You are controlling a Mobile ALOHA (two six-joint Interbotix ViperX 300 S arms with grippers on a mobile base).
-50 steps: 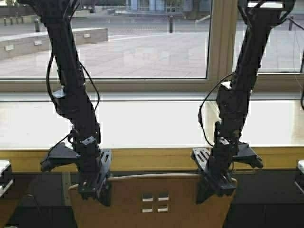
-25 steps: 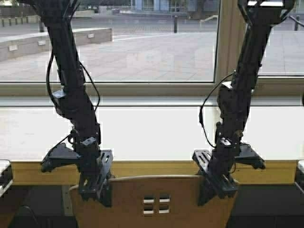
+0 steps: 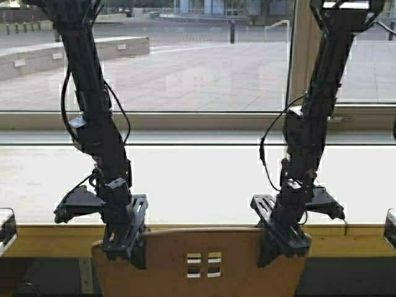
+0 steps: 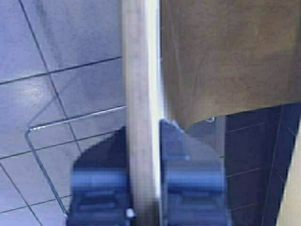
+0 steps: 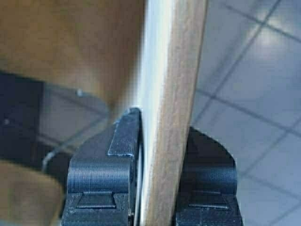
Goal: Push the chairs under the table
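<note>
- One chair [image 3: 199,263] was in view, its backrest bearing four small square cutouts [image 3: 204,264] in a two-by-two block.
- One counter [image 3: 198,179] ran across the high view.
- Two arms were present, each with one tool: left tool [image 3: 125,246], right tool [image 3: 281,242].

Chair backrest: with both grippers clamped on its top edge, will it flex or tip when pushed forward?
The chair backrest is thin moulded plywood, so probably slight flex. The left gripper and right gripper clamp near opposite corners, so it likely pushes straight. Thin chrome legs on smooth tile: probably slides, might tip.
</note>
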